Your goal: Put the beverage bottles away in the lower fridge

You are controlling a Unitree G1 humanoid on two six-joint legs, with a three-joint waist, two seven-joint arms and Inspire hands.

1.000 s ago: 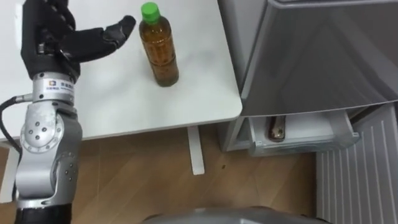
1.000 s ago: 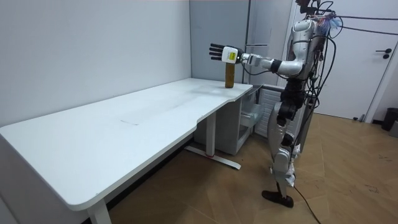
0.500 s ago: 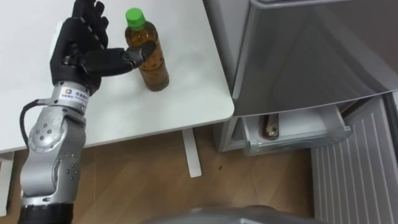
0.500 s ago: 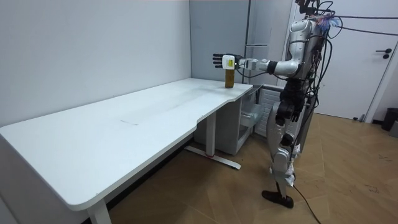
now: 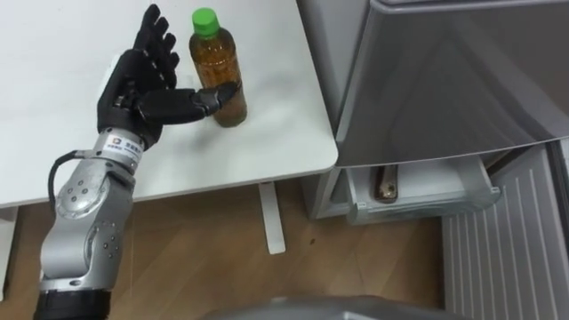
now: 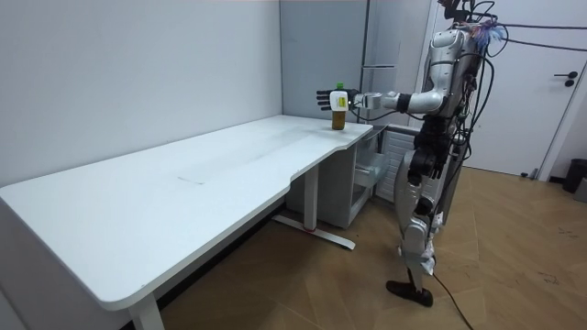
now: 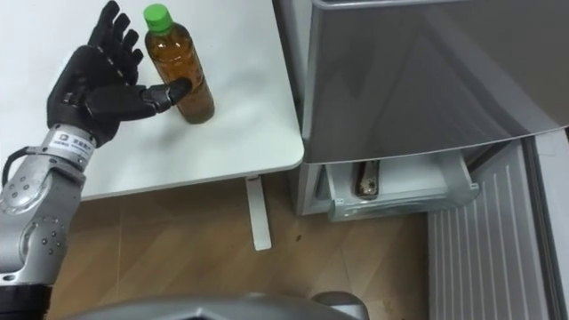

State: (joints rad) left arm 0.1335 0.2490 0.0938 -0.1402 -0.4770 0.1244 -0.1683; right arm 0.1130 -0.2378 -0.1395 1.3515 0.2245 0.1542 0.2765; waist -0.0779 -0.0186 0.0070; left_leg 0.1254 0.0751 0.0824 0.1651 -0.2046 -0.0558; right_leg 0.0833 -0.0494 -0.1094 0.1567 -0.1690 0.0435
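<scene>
Bottle: a tea bottle with a green cap stands upright on the white counter, near the corner closest to the fridge.
Left robot hand: the left robot hand is just left of the bottle, palm turned toward it. It is open, with the fingers straight and spread, pointing away from the robot.
Thumb: the thumb reaches sideways across the lower front of the bottle. Its tip overlaps the bottle's body, but whether it presses on it cannot be told. Nothing is gripped.
Fridge: it is grey and stands right beside the counter's end, with its upper door closed.
Drawer: the lower drawer is pulled out under the grey door. A second, brownish bottle lies on its side inside it.
Stance: in the room view the robot stands upright on the wooden floor at the far end of the counter, next to the fridge. Its left arm is stretched out level over the counter's corner, with the hand beside the bottle.
</scene>
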